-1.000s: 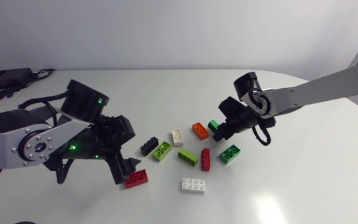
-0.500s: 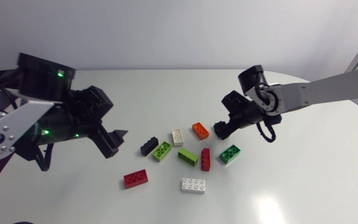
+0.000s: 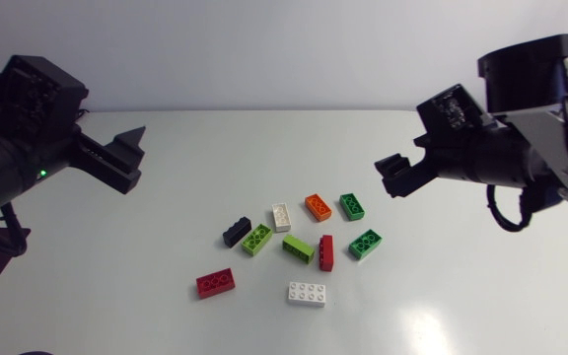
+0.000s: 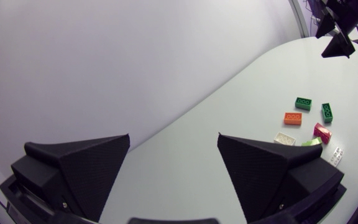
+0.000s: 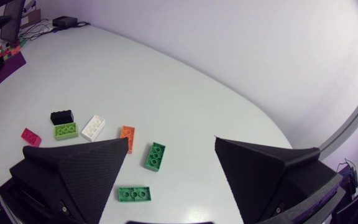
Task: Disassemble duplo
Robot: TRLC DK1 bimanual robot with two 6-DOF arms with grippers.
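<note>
Found white bench [image 3: 461, 296] bearing ten duplo bricks [image 3: 298, 248] lying singly around its middle, red brick [image 3: 215, 284] and white brick [image 3: 307, 294] at the cluster's near edge. Saw left arm [image 3: 18, 158] and right arm [image 3: 501, 158] raised at opposite sides, well apart from the bricks. Noted left jaws and right jaws released, gripping nothing.
</note>
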